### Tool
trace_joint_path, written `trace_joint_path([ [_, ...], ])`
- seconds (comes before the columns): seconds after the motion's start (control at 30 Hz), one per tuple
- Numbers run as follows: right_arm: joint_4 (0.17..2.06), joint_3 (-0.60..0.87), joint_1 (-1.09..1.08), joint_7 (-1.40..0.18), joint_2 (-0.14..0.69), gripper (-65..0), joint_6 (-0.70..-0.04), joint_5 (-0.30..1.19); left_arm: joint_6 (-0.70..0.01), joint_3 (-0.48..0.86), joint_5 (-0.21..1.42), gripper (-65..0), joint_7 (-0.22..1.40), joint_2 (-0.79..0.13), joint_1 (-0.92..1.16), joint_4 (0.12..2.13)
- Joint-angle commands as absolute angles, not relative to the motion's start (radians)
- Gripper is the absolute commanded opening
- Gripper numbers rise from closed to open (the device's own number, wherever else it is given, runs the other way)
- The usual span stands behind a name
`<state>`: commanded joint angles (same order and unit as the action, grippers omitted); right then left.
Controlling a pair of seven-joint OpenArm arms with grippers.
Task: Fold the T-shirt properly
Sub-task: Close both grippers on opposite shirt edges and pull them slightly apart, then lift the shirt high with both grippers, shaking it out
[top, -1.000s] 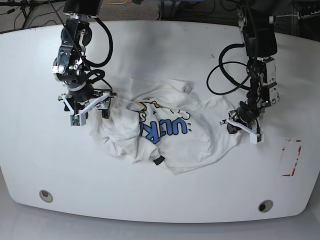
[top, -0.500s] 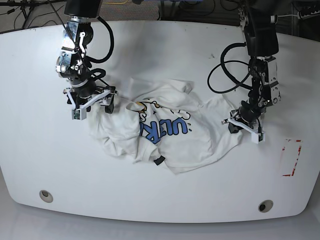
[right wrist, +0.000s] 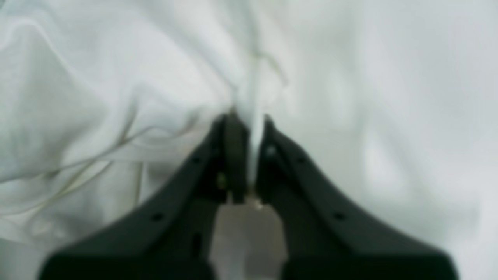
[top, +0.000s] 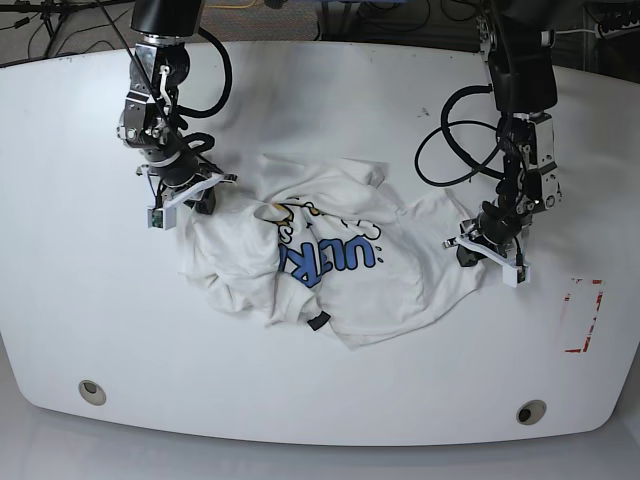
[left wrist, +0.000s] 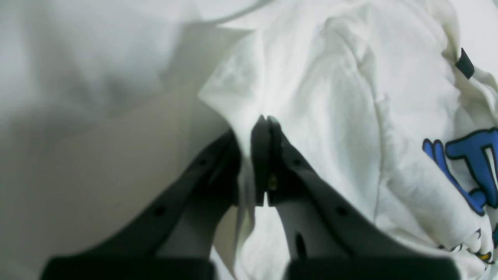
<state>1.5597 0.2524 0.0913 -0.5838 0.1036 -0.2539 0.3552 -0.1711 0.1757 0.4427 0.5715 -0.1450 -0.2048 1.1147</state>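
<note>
Looking from the near edge of the white oval table (top: 320, 400), we count two small round grommets (top: 92, 391) set into it, one toward each near corner, and one red-outlined rectangular marking (top: 583, 315) close to the edge on the left arm's side. Farther in, one crumpled white cotton T-shirt (top: 330, 260) with blue block lettering (top: 330, 262) lies bunched near the table's middle, its print facing up and a small dark neck label (top: 318, 322) poking out at its near edge. We have two arms on it, one at each side of the heap. Our left gripper (top: 488, 252) sits low at the shirt's edge; in its wrist view the left gripper (left wrist: 253, 132) has its jaws together on a thin fold of the T-shirt (left wrist: 330, 116), with the neck label (left wrist: 465, 63) and lettering (left wrist: 467, 167) off to one side. Farther back, our right gripper (top: 180, 198) meets the opposite edge of the cloth; its blurred wrist view shows the right gripper (right wrist: 249, 128) with jaws nearly closed, clamping a pleat of the T-shirt (right wrist: 116, 97). Beyond the table we see dark cables (top: 40, 30) on the floor.
</note>
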Motion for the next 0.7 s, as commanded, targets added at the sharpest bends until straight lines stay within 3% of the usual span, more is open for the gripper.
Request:
trace_joint_path([
  [0.3, 1.707, 0.251, 0.156, -0.616, 0.099, -65.0, -0.248, 0.355, -0.171, 0.176, 0.443, -65.0, 0.498, -0.159, -0.177, 1.129],
  [0.7, 1.96, 0.257, 0.2, -0.7, 0.104, -65.0, -0.252, 0.354, -0.171, 0.177, 0.449, -65.0, 0.562, -0.199, -0.119, 1.448],
])
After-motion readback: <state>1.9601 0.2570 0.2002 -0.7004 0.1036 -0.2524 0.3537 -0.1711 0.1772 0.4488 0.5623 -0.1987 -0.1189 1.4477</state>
